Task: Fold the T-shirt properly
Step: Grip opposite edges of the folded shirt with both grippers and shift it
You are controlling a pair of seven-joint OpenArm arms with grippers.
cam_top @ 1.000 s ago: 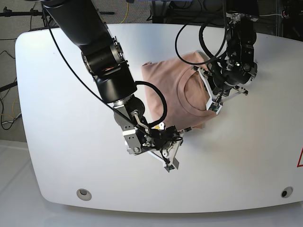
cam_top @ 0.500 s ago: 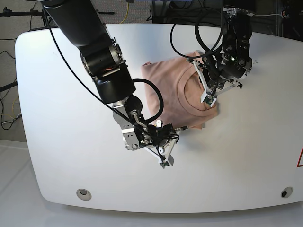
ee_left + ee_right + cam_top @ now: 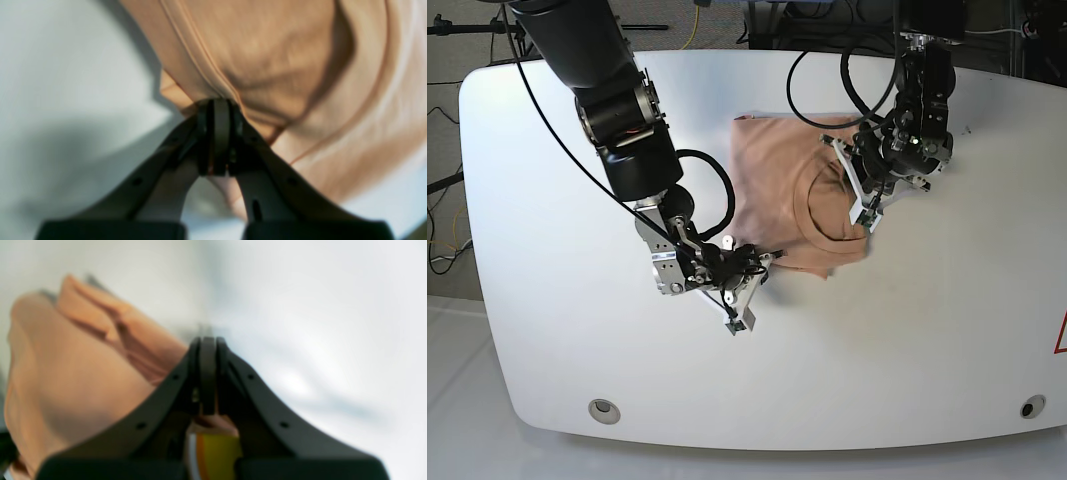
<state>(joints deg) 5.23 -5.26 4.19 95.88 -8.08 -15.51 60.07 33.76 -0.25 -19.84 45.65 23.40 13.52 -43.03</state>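
white table (image 3: 947,320) carries the t-shirt (image 3: 777,190) mid-frame; left gripper (image 3: 864,218) clamps its right edge, right gripper (image 3: 739,322) clamps the lower-left corner, both equally close.

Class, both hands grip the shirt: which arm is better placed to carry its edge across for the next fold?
Probably left: the left hand pinches the peach cotton T-shirt beside its neckline.

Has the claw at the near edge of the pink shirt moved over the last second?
Yes. The right gripper, shut on the T-shirt, has slid toward the base view's left and slightly away from the table's front edge.
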